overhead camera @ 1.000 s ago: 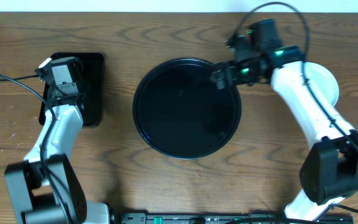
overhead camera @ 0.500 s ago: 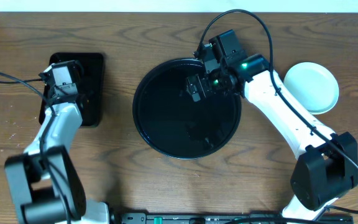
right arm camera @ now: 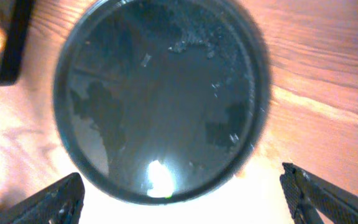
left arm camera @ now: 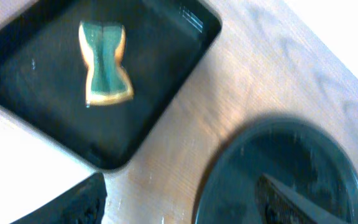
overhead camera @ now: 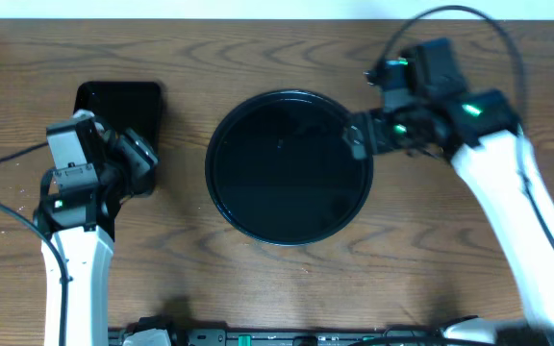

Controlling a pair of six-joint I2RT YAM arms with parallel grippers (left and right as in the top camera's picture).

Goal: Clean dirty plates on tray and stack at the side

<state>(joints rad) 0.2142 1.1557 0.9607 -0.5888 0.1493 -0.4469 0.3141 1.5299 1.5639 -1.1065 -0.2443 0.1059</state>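
The round black tray (overhead camera: 287, 168) lies mid-table with nothing on it; wet smears show on its glossy floor (right arm camera: 160, 99). The plates are out of view now. My left gripper (overhead camera: 135, 152) hovers open by the right edge of the small rectangular tray, with bare wood between its fingers (left arm camera: 73, 202). My right gripper (overhead camera: 356, 139) hangs open above the round tray's right rim, its fingertips (right arm camera: 322, 199) spread wide and holding nothing. The round tray's edge (left arm camera: 278, 168) also shows in the left wrist view.
A rectangular black tray (overhead camera: 118, 115) sits at the far left and holds a green sponge with a yellow-orange rim (left arm camera: 106, 65). The right arm (overhead camera: 508, 192) stretches over the right side of the table. The table's back edge runs along the top.
My left gripper opened, leaving the sponge in the rectangular tray, and drew back toward the front. My right gripper swung in over the round tray, then back to its right rim.
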